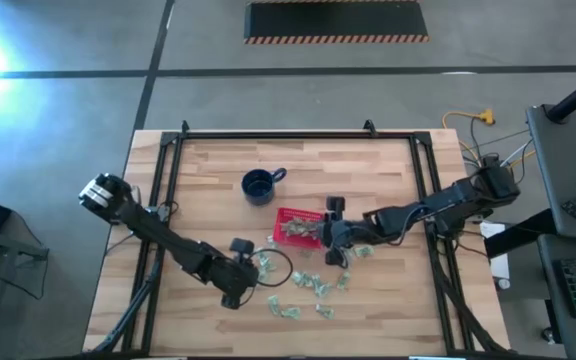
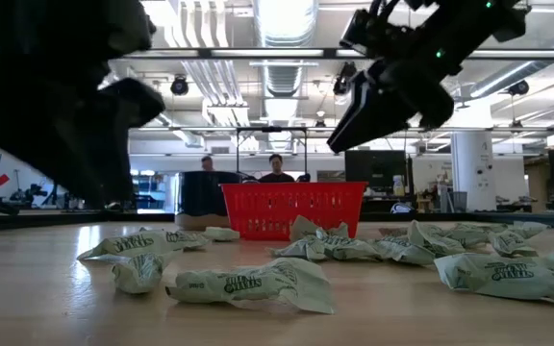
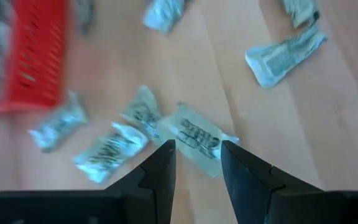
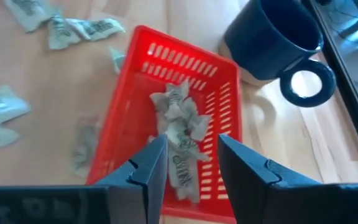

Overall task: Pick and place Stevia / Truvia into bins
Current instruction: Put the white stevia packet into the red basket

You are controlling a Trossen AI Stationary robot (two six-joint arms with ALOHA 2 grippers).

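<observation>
low view, nearest the lens: sachets (image 2: 258, 284) lie crumpled across the wooden desk (image 2: 46, 308), spread left to right along the lower frame. high view puts that loose scatter (image 1: 308, 290) at lower centre of the frame, below and beside the basket.

left pincer (image 1: 236, 290) sits low at lower centre-left of the high view, over the left edge of the scatter. fingers (image 3: 160, 168) parted a moderate gap, nothing between them; one sachet (image 3: 194, 138) lies on the desk just ahead of the tips.

right pincer (image 1: 332, 235) hangs over the right end of the red basket (image 1: 296, 228) at frame centre. fingers (image 4: 151, 165) apart, no grip; a clump of sachets (image 4: 179, 121) lies inside the basket under them.

dark blue mug (image 1: 260, 186) stands just up-left of the basket. two people (image 2: 277, 165) far behind in the low view.
</observation>
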